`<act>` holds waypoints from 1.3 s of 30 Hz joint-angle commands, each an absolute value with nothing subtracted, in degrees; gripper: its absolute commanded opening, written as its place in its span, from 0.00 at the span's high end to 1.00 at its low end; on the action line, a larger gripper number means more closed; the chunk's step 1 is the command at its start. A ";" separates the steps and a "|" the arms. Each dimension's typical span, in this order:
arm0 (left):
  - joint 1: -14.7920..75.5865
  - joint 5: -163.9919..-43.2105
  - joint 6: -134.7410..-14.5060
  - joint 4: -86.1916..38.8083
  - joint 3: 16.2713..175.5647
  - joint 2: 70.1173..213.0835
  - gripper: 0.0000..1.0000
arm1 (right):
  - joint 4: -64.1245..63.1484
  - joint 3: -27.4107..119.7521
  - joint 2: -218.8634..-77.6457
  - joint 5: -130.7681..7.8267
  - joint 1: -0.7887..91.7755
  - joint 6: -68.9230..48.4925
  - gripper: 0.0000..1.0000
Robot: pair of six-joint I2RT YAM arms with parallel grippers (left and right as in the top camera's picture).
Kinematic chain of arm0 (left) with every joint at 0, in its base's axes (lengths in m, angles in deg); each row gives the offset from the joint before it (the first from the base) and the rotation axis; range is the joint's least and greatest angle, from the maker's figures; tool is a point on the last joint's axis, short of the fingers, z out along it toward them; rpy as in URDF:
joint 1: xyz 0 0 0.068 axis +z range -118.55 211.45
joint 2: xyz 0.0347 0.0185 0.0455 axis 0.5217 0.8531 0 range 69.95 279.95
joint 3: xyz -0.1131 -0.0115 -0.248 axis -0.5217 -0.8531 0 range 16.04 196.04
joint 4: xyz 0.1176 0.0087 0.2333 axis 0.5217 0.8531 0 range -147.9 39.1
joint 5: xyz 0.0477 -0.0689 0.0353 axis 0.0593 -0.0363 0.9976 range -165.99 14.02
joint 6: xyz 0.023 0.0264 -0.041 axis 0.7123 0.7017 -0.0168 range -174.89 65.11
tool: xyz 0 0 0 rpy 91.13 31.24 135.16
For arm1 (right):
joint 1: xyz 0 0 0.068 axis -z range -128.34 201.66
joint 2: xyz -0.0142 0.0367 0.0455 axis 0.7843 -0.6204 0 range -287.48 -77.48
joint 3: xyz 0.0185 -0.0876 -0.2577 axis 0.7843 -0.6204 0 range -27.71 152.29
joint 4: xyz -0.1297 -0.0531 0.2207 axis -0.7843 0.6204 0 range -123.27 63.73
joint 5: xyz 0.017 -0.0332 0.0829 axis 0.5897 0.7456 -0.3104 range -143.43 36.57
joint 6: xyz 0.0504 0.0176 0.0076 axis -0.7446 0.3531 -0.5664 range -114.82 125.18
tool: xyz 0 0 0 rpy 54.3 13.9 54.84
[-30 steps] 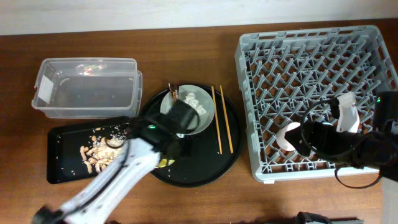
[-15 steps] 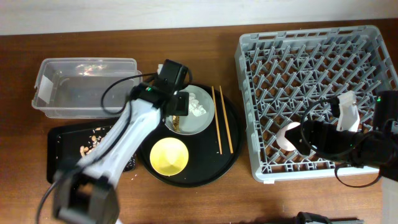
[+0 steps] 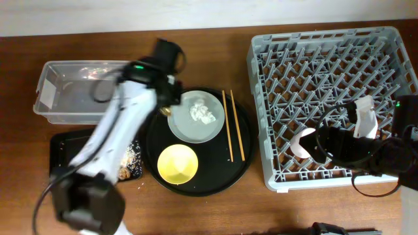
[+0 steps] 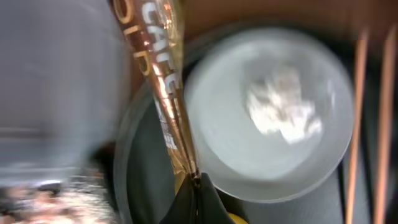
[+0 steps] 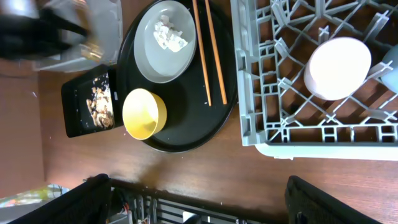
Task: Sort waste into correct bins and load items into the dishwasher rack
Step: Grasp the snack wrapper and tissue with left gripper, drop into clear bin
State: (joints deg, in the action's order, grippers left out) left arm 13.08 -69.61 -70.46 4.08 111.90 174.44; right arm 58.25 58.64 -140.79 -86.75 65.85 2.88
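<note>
My left gripper (image 4: 196, 186) is shut on the thin brown-and-gold wrapper strip (image 4: 168, 93) and holds it above the left rim of the grey plate (image 3: 196, 127), beside the clear tub (image 3: 91, 91). In the overhead view the gripper (image 3: 168, 104) sits between the tub and the plate. A crumpled white tissue (image 3: 202, 113) lies on the plate. The yellow bowl (image 3: 177, 163) and the chopsticks (image 3: 232, 124) lie on the round black tray. Food scraps (image 3: 130, 160) lie in the shallow black tray (image 3: 65, 147). My right gripper (image 5: 199, 211) is open and empty over the rack (image 3: 333, 59), where a pale pink cup (image 5: 339, 59) sits upside down.
The large round black tray (image 3: 241, 140) lies between the bins and the rack. The left arm (image 3: 111, 143) stretches across the shallow black tray. The right arm (image 3: 385, 153) hangs over the rack's right front corner. A light-blue cup (image 5: 392, 62) shows at the frame edge.
My left gripper closed on the wrapper at the plate and has moved left and up with it toward the clear tub. The yellow bowl is uncovered. The right arm has not moved.
</note>
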 commanded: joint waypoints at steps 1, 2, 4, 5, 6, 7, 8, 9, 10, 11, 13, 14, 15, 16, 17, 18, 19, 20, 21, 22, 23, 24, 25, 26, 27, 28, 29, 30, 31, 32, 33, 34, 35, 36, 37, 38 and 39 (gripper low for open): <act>22.15 -64.08 -70.00 3.77 112.62 171.47 1.00 | 58.27 58.99 -140.64 -87.27 65.48 3.71 0.11; 24.97 -64.15 -70.24 2.42 111.94 172.63 1.00 | 58.27 58.99 -140.64 -87.27 65.48 3.71 0.11; 28.77 -64.41 -70.22 0.32 111.79 175.66 0.90 | 58.30 58.99 -140.64 -87.27 65.48 3.71 0.11; 29.86 -66.23 -70.18 -1.08 111.83 176.67 0.53 | 58.30 58.99 -140.64 -87.27 65.48 3.71 0.11; 30.32 -71.65 -67.84 -1.76 112.22 176.76 0.33 | 58.30 58.99 -140.64 -87.27 65.48 3.71 0.11; 30.21 -77.88 -65.00 -1.28 113.71 176.43 0.30 | 58.30 58.99 -140.64 -87.27 65.48 3.73 0.11; 29.38 -81.53 -64.21 -0.08 115.39 175.97 0.30 | 58.30 58.99 -140.64 -87.27 65.48 3.71 0.11; 28.20 -82.77 -64.14 0.78 115.96 175.64 0.30 | 58.30 58.99 -140.64 -87.27 65.48 3.71 0.11; 25.42 -82.88 -63.20 1.65 115.92 175.49 0.30 | 58.34 58.99 -140.64 -87.27 65.48 3.71 0.11; 22.36 -82.82 -60.93 1.76 115.22 175.84 0.30 | 58.38 58.99 -140.64 -87.27 65.48 3.71 0.11; 15.04 -82.23 -57.26 -0.40 111.70 177.70 0.29 | 58.45 58.99 -140.64 -87.27 65.48 3.71 0.11; 12.55 -81.85 -56.80 -2.22 110.04 179.03 0.27 | 58.45 58.99 -140.64 -87.27 65.48 3.71 0.10; 10.52 -81.04 -56.73 -4.71 108.27 180.60 0.25 | 58.47 58.99 -140.64 -87.27 65.48 3.71 0.11; 8.42 -80.74 -56.76 -7.55 106.69 183.36 0.25 | 58.51 58.99 -140.64 -87.27 65.48 3.71 0.11; 7.63 -80.74 -56.82 -8.47 106.54 185.11 0.25 | 58.58 58.99 -140.64 -87.27 65.48 3.71 0.11; 6.26 -80.72 -57.00 -10.57 106.52 188.91 0.25 | 58.60 58.99 -140.64 -87.27 65.50 3.71 0.11; 5.78 -80.72 -57.00 -11.55 106.52 190.77 0.26 | 58.62 58.99 -140.64 -87.27 65.48 3.71 0.11; 5.53 -80.72 -57.00 -12.25 106.52 192.06 0.29 | 58.71 58.99 -140.64 -87.27 65.48 3.71 0.11; 5.29 -80.72 -57.00 -12.93 106.52 193.85 0.41 | 58.95 58.99 -140.64 -87.27 65.48 3.71 0.11; 5.32 -80.72 -57.02 -12.73 106.52 194.42 0.65 | 59.19 58.99 -140.64 -87.27 65.48 3.71 0.11; 5.36 -80.72 -58.05 -12.01 106.74 194.29 0.83 | 59.37 58.99 -140.64 -87.25 65.48 3.73 0.11; 5.36 -80.76 -58.74 -10.72 107.59 193.89 0.93 | 59.41 58.99 -140.64 -87.23 65.48 3.73 0.11; 5.36 -80.74 -59.47 -8.49 109.29 193.15 1.00 | 59.37 58.99 -140.64 -87.25 65.48 3.73 0.11; 5.36 -80.70 -59.62 -5.04 111.81 191.51 1.00 | 59.39 58.99 -140.64 -87.25 65.48 3.73 0.11; 5.40 -80.61 -59.60 -2.46 113.78 189.83 1.00 | 59.50 58.99 -140.64 -87.25 65.50 3.73 0.11; 5.75 -79.45 -59.64 1.04 116.38 187.36 1.00 | 59.59 58.99 -140.64 -87.25 65.48 3.73 0.11; 6.54 -75.84 -60.95 4.84 118.91 184.56 1.00 | 59.70 58.99 -140.62 -87.27 65.48 3.73 0.11; 7.76 -72.19 -61.76 7.55 120.44 182.13 1.00 | 59.87 58.99 -140.62 -87.25 65.48 3.71 0.11; 9.32 -69.13 -61.78 8.62 120.73 180.21 1.00 | 59.96 58.99 -140.62 -87.27 65.48 3.71 0.11; 11.22 -66.05 -62.39 9.08 120.73 178.83 1.00 | 59.96 58.99 -140.64 -87.27 65.48 3.71 0.11; 14.37 -62.75 -62.61 9.04 120.73 178.18 1.00 | 59.96 58.99 -140.64 -87.27 65.48 3.71 0.11; 18.78 -61.99 -62.63 8.12 120.62 178.53 1.00 | 59.96 58.99 -140.64 -87.27 65.48 3.71 0.11; 23.20 -62.03 -64.30 6.24 120.07 179.55 1.00 | 59.98 58.99 -140.62 -87.27 65.48 3.71 0.11; 26.15 -62.27 -65.59 5.15 119.87 180.63 1.00 | 60.00 58.99 -140.62 -87.27 65.48 3.71 0.11; 28.29 -63.47 -66.00 4.21 119.87 181.83 0.92 | 60.02 58.99 -140.62 -87.27 65.48 3.71 0.11; 29.88 -65.35 -65.94 3.33 119.87 182.90 0.65 | 60.00 58.99 -140.62 -87.27 65.48 3.73 0.11; 31.63 -69.11 -64.16 2.77 119.87 184.36 0.30 | 59.98 58.99 -140.62 -87.25 65.50 3.73 0.11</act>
